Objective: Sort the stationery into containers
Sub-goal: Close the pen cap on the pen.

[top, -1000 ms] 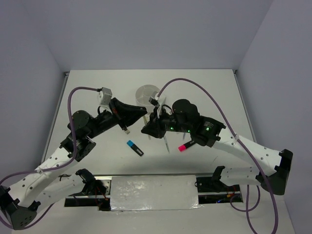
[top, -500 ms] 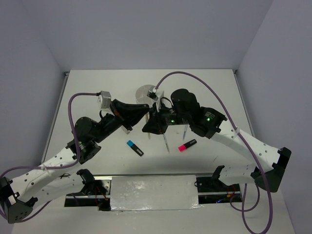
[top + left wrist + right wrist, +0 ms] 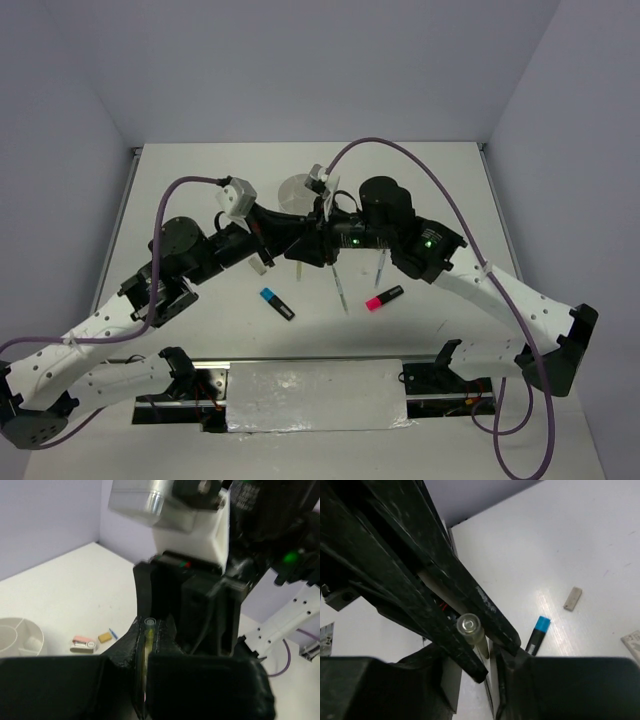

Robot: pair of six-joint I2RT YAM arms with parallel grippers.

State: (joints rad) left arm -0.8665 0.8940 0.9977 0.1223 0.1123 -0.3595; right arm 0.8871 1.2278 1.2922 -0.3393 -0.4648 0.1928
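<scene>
A thin yellow pen [image 3: 148, 641] with a clear end cap is pinched between the fingers of my left gripper [image 3: 149, 630], which is shut on it. Both grippers meet above the table's middle, left gripper [image 3: 290, 243] tip to tip with right gripper [image 3: 308, 250]. In the right wrist view the pen [image 3: 470, 626] points into my right gripper [image 3: 485, 657], whose jaws stand slightly apart around its end. The white round container [image 3: 295, 188] sits just behind them, partly hidden. A blue-and-black highlighter [image 3: 277, 303] and a pink-and-black highlighter [image 3: 384, 297] lie in front.
Two thin pens [image 3: 340, 290] [image 3: 381, 265] lie near the pink highlighter. A small beige eraser [image 3: 573, 598] rests beside the blue highlighter [image 3: 537, 635]. Next to the container [image 3: 20, 635] lie a pink piece [image 3: 82, 643] and a beige eraser [image 3: 104, 637].
My left arm has barely moved, holding the pen up to the right gripper. The right gripper's jaws have parted a little around the pen's end.
</scene>
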